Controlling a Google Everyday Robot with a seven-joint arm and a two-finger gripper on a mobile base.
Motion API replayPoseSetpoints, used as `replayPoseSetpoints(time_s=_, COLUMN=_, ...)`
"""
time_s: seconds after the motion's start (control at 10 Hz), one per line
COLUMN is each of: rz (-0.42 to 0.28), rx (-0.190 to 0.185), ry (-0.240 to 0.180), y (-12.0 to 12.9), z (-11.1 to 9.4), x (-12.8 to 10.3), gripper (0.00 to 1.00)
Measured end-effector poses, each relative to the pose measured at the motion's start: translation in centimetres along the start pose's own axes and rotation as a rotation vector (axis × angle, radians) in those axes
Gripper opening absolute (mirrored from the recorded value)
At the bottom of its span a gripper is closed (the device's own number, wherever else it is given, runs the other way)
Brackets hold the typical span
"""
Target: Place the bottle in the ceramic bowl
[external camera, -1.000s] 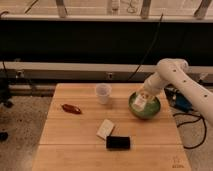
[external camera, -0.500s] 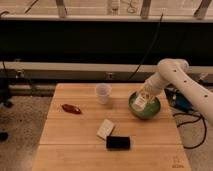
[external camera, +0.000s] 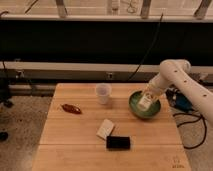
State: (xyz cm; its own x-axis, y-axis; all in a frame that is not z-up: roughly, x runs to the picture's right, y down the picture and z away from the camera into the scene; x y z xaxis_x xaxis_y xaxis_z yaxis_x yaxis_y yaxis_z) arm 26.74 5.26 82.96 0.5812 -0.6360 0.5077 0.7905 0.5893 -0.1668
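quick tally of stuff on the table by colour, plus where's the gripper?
White/cream: 3 – bottle, plastic cup, card
Green: 1 – ceramic bowl
Red: 1 – small item
Black: 1 – flat device
Total: 6
Gripper over the bowl, at the bottle.

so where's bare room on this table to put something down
Free: the front-left corner below the red object, and the front-right strip between the black phone and the table edge. Crowded: the plastic cup, white card and ceramic bowl, where the end effector is letting go of the bottle.
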Motion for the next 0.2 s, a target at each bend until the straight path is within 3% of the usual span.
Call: replayPoseSetpoints(time_s=0.2, rz=0.004, rx=-0.013, ry=-0.001, y=0.46, z=0.37, x=0.39, gripper=0.73)
